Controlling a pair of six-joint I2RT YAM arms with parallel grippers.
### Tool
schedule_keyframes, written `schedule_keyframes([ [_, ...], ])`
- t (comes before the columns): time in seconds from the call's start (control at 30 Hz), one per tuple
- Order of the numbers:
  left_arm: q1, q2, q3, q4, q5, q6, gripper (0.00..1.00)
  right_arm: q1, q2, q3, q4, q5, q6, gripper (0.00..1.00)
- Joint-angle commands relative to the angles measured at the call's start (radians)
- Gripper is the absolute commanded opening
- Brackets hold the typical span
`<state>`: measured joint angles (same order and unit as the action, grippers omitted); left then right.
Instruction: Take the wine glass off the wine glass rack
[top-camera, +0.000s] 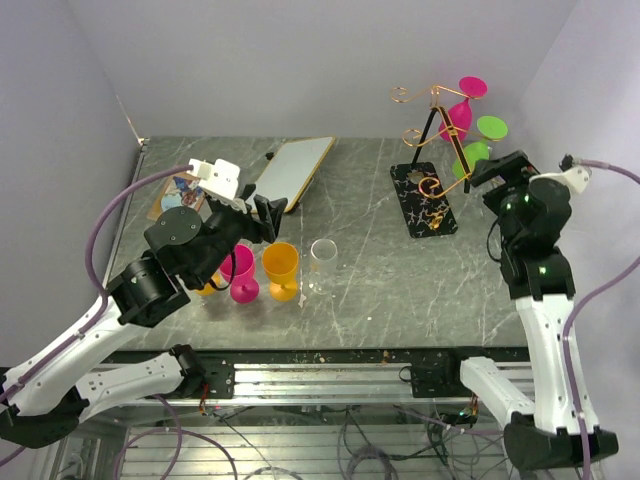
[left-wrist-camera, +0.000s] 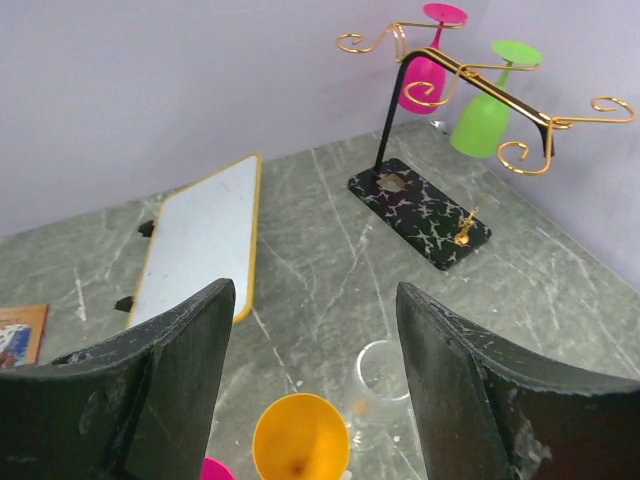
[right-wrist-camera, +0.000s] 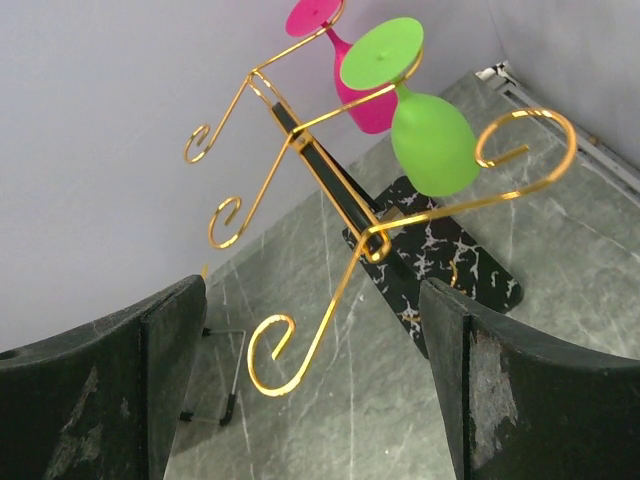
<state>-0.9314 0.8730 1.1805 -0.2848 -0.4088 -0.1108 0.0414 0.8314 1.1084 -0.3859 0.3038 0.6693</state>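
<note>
Wine glass (right-wrist-camera: 432, 142), green, hung on rack (right-wrist-camera: 335, 190) nr far-right table (top-camera: 380, 270) edge, L pincer (left-wrist-camera: 315, 300) & R pincer (right-wrist-camera: 310, 310) agape

A: What hangs on the wine glass rack (top-camera: 425, 200)?
B: A pink wine glass (top-camera: 462, 108) and a green wine glass (top-camera: 489, 127), upside down; the right gripper (top-camera: 478, 172) is just beside the green.

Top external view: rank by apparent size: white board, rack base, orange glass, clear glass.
1. white board, only slightly ahead of the next
2. rack base
3. orange glass
4. clear glass
</note>
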Motion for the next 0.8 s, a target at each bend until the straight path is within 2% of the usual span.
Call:
schedule_keyframes([
  [0.0,-0.004,-0.023,-0.034,0.084,-0.067,0.068,0.76,0.003,0.118,0.112,-0.020,0.026,-0.001,0.86],
  [0.17,-0.003,-0.029,-0.037,0.069,-0.046,0.089,0.75,0.003,0.279,0.242,-0.036,0.076,-0.008,0.86],
  [0.37,-0.001,-0.054,-0.037,0.060,-0.050,0.094,0.76,-0.012,0.448,0.386,-0.048,0.066,0.024,0.86],
  [0.5,0.023,-0.074,-0.047,0.057,-0.035,0.090,0.76,-0.035,0.494,0.379,0.020,0.033,0.053,0.85],
  [0.67,0.140,-0.096,-0.078,0.060,0.040,0.065,0.78,-0.052,0.562,0.420,0.045,0.055,0.064,0.85],
  [0.77,0.254,-0.106,-0.096,0.075,0.171,0.018,0.78,-0.067,0.596,0.446,0.044,0.063,0.068,0.84],
])
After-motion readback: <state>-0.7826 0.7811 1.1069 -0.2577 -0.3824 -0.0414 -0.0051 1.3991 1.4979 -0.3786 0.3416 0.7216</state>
